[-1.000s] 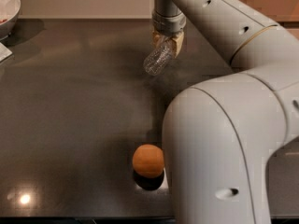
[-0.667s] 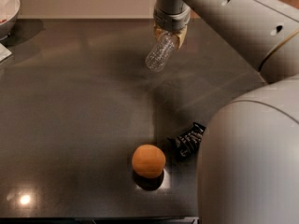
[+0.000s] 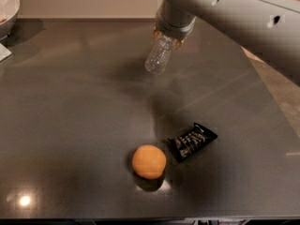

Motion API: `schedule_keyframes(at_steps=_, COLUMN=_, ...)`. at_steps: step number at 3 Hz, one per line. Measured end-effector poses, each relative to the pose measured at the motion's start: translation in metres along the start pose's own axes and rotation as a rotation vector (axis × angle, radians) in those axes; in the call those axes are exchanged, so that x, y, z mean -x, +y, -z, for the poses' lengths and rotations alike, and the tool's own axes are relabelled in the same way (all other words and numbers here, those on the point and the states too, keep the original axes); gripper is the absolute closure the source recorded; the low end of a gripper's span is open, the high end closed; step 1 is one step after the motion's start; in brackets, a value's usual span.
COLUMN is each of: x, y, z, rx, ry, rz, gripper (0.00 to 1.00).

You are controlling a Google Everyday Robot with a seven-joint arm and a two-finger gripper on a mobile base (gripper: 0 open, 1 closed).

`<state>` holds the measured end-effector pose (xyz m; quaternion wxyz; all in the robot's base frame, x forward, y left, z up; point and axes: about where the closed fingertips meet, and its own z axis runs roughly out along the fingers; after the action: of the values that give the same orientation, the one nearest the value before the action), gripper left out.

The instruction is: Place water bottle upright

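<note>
Well beyond the round orange [image 3: 149, 161], over the dark glossy surface [image 3: 70, 116], we note our tool [image 3: 167, 35] clenched on the clear ribbed water bottle [image 3: 157, 58], which hangs tilted. A crinkled black packet [image 3: 192, 141] lies just beside the orange.

The gripper [image 3: 167, 35], over the worktop [image 3: 70, 102], hid the cap of the water bottle [image 3: 158, 57] it held; far to its left, a bowl [image 3: 7, 11] was cropped.

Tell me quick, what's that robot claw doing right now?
Gripper: closed on the water bottle, holding it tilted in the air above the far side of the table.
</note>
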<state>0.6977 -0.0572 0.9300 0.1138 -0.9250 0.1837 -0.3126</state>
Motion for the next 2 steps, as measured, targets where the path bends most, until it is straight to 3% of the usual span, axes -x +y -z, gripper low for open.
schedule_keyframes(at_steps=2, x=0.0094, y=-0.0108, z=0.0073, rx=-0.169, ry=0.103, rz=0.128, gripper=1.00)
